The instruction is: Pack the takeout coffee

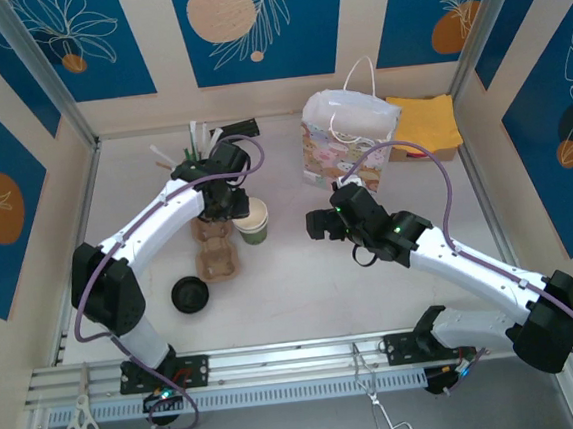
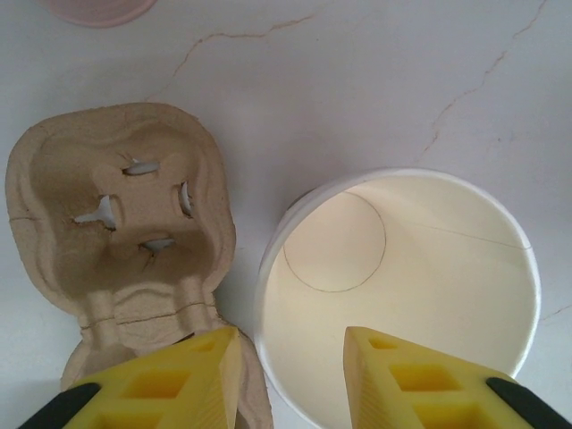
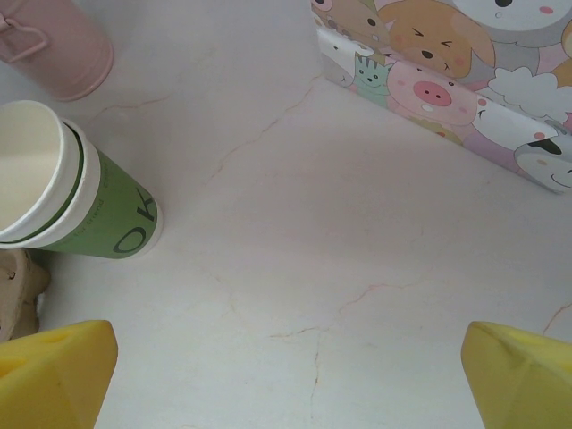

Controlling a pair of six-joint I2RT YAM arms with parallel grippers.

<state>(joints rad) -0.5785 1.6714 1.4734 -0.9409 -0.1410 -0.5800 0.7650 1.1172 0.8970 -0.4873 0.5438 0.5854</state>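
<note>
A green paper coffee cup (image 1: 254, 223) with a white rim stands open-topped on the table, right beside a brown cardboard cup carrier (image 1: 217, 253). My left gripper (image 1: 229, 201) hangs over the cup's left edge. In the left wrist view its jaws (image 2: 290, 357) are partly apart and straddle the cup's (image 2: 402, 268) rim, one yellow finger (image 2: 179, 380) outside over the carrier (image 2: 116, 214) and the other (image 2: 407, 380) inside, with a gap to the wall. My right gripper (image 1: 319, 222) is wide open over bare table (image 3: 288, 357), to the right of the cup (image 3: 80, 197). A black lid (image 1: 190, 294) lies in front of the carrier.
A cartoon-printed paper bag (image 1: 345, 134) (image 3: 447, 80) stands at the back, with yellow napkins (image 1: 424, 122) to its right. A pink holder (image 3: 54, 45) with straws (image 1: 195, 147) stands behind the cup. Bare tabletop stretches between cup and bag.
</note>
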